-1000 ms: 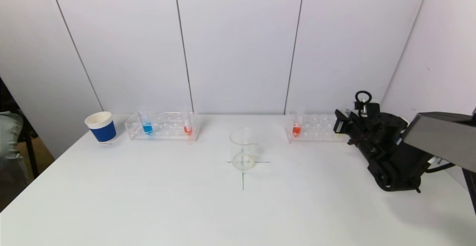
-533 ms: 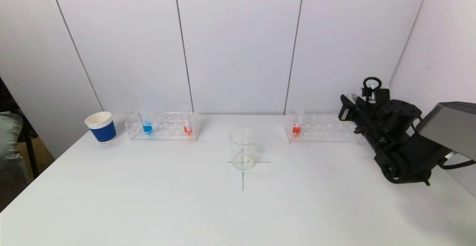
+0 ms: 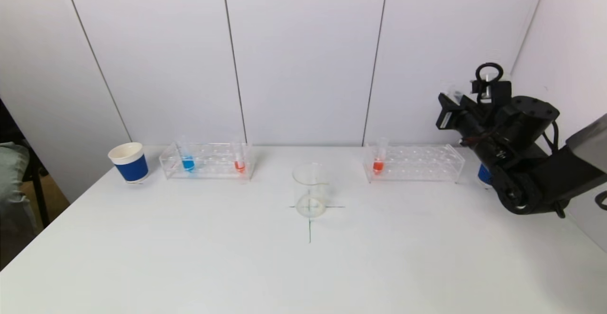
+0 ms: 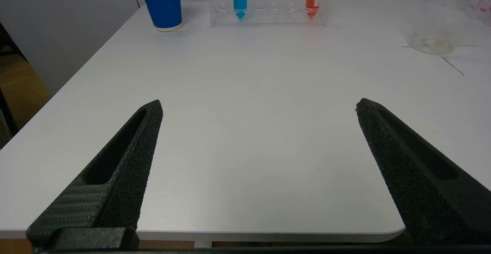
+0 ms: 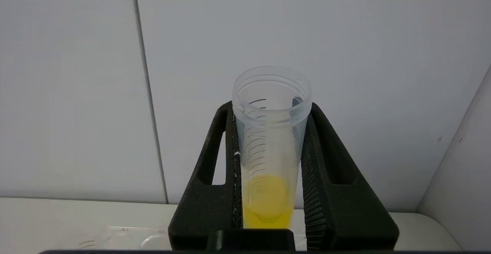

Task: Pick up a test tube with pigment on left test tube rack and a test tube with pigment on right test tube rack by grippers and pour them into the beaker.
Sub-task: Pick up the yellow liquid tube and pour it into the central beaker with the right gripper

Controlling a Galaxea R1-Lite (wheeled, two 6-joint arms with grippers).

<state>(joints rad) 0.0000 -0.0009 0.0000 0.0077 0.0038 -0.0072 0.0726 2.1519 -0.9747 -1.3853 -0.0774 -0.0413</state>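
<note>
Right wrist view: right gripper [image 5: 268,162] clamps a clear plastic tube of yellow pigment [image 5: 268,169], upright above the right rack [image 3: 415,162]. Carry it level to the glass beaker [image 3: 310,190], then tilt slowly. Left gripper [image 4: 259,106] gapes, empty.

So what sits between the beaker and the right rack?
Nothing: in the head view, bare table separates the beaker from the right rack.
</note>
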